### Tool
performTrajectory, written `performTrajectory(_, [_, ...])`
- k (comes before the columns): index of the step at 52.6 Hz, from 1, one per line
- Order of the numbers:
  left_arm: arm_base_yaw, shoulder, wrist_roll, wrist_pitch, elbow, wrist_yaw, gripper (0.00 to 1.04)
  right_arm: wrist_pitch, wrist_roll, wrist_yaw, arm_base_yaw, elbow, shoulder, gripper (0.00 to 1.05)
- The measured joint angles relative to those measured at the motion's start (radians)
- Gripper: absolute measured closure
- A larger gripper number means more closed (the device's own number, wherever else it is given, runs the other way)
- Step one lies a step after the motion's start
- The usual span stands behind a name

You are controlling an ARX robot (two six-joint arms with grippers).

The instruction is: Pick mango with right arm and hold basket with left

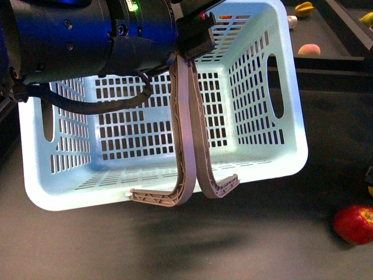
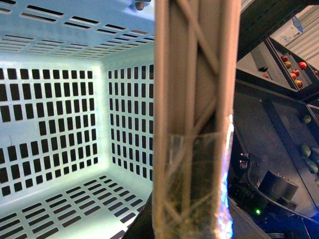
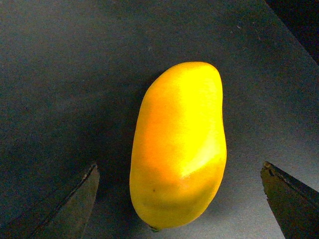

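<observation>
Fingers [image 3: 75, 204] of right gripper [image 3: 179, 168] spread wide, one each side of mango [image 3: 177, 149], no contact, nothing held. Mango lies flat on dark matte tabletop [image 3: 60, 74]; position relative to basket can't be told. Left gripper [image 1: 195, 41] clamped on both brown basket handles [image 1: 187, 146]. Pale blue slotted basket [image 1: 280, 157] tilted, opening toward front camera. Red apple [image 1: 354, 224] on tabletop near basket's front right corner. Peach-coloured fruit [image 1: 309, 49] and yellow fruit [image 1: 303, 9] beyond basket's far right corner.
</observation>
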Motion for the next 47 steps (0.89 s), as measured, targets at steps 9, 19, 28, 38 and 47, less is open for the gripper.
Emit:
performTrajectory(9, [0.000, 0.000, 0.000, 0.000, 0.000, 0.000, 0.99, -0.008, 0.002, 0.000, -0.002, 0.023, 0.023, 0.08])
performTrajectory(19, [0.000, 0.000, 0.000, 0.000, 0.000, 0.000, 0.99, -0.013, 0.003, 0.002, -0.003, 0.044, 0.052, 0.08])
performTrajectory(28, [0.000, 0.000, 0.000, 0.000, 0.000, 0.000, 0.99, -0.024, 0.004, 0.005, -0.004, 0.066, 0.071, 0.08])
performTrajectory(38, [0.000, 0.000, 0.000, 0.000, 0.000, 0.000, 0.99, -0.039, 0.006, 0.008, -0.005, 0.094, 0.087, 0.08])
performTrajectory(47, [0.000, 0.000, 0.000, 0.000, 0.000, 0.000, 0.99, -0.050, 0.007, 0.008, -0.004, 0.120, 0.101, 0.08])
